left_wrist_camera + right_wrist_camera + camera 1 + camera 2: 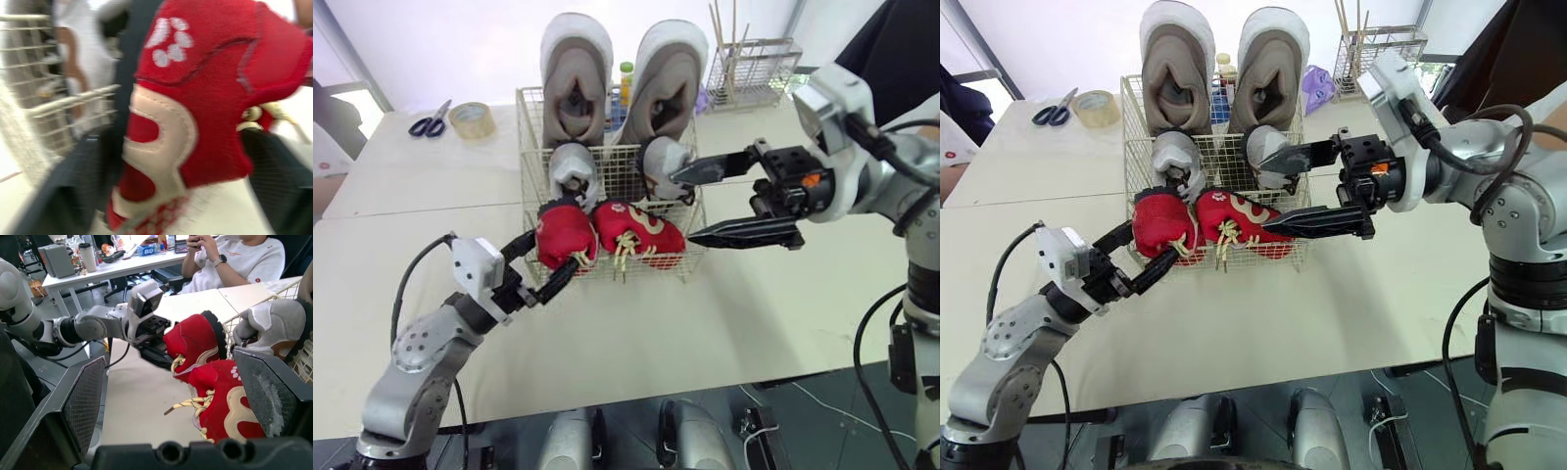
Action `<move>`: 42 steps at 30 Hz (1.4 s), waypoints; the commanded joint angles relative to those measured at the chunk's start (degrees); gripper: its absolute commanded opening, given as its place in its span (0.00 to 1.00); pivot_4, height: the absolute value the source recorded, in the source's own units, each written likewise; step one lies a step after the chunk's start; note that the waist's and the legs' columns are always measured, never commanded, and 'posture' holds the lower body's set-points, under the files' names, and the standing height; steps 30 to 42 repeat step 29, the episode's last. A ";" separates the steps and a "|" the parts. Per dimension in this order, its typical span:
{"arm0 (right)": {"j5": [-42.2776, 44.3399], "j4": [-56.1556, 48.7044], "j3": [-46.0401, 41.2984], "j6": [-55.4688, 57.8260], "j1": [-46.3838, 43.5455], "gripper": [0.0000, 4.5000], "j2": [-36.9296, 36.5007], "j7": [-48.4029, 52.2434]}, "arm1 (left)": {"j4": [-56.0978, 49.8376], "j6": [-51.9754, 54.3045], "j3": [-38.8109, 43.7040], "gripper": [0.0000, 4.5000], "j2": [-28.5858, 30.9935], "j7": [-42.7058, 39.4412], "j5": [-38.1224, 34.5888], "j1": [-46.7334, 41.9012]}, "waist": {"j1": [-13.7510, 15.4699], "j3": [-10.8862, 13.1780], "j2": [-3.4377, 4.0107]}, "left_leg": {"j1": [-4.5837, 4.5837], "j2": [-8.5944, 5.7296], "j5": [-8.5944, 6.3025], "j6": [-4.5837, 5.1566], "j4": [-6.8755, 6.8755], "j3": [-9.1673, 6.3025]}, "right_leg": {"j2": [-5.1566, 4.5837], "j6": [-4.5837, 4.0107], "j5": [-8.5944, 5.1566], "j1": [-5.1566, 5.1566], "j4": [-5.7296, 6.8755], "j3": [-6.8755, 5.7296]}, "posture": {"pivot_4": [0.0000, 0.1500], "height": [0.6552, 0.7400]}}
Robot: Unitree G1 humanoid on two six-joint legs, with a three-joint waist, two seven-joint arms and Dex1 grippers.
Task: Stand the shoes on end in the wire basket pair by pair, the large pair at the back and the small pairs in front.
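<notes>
the pale table [754,304] is flat, with open room in front of the basket [530,166]. the large pair [578,78] stands on end at the back, and the small grey pair [573,166] stands in front of it. the two red shoes sit at the front wire; i cannot tell whether they are inside it or against it.

the left gripper [556,253] is opening around the left red shoe [563,235], which is near upright and a little tilted. the right red shoe [641,230] looks not yet on end: its long axis runs across the basket front, one end towards the robot's right. the right gripper [680,206] hangs spread wide and empty by the basket's right side, its lower finger just beside that end. the shoe is to its left and slightly below, so the right arm is the nearer one.

scissors [431,122] and tape [470,119] lie close together at the far left, and a wire rack [754,69] at the far right.
</notes>
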 commanded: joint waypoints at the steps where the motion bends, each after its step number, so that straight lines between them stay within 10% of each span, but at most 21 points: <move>1: 1.25 -1.72 -2.17 -0.94 0.09 1.00 -0.27 -0.46 | -2.89 9.11 5.99 0.98 4.29 2.63 -7.98 1.04 | 0.00 0.01 -0.01 | 0.00 0.01 0.00 0.00 0.00 -0.02 | 0.01 0.00 0.00 0.00 0.01 0.00 | 1.00 1.00; 14: 0.77 -3.12 -2.08 -0.86 4.36 1.00 -1.45 -1.16 | 2.26 27.07 37.30 0.98 21.02 1.96 -42.27 10.78 | 0.06 0.18 0.05 | -0.09 0.06 0.11 -0.25 -0.06 -0.04 | 0.13 -0.15 -0.12 -0.13 -0.03 0.00 | 1.00 1.00; 42: -3.27 -4.39 -5.38 -0.23 19.75 1.00 -12.45 -3.45 | 11.20 32.27 42.70 0.98 22.94 -9.24 -28.64 21.34 | -0.03 0.23 0.04 | -0.17 0.08 0.12 -0.39 -0.19 0.18 | 0.18 -0.16 -0.16 -0.33 -0.23 0.11 | 1.00 1.00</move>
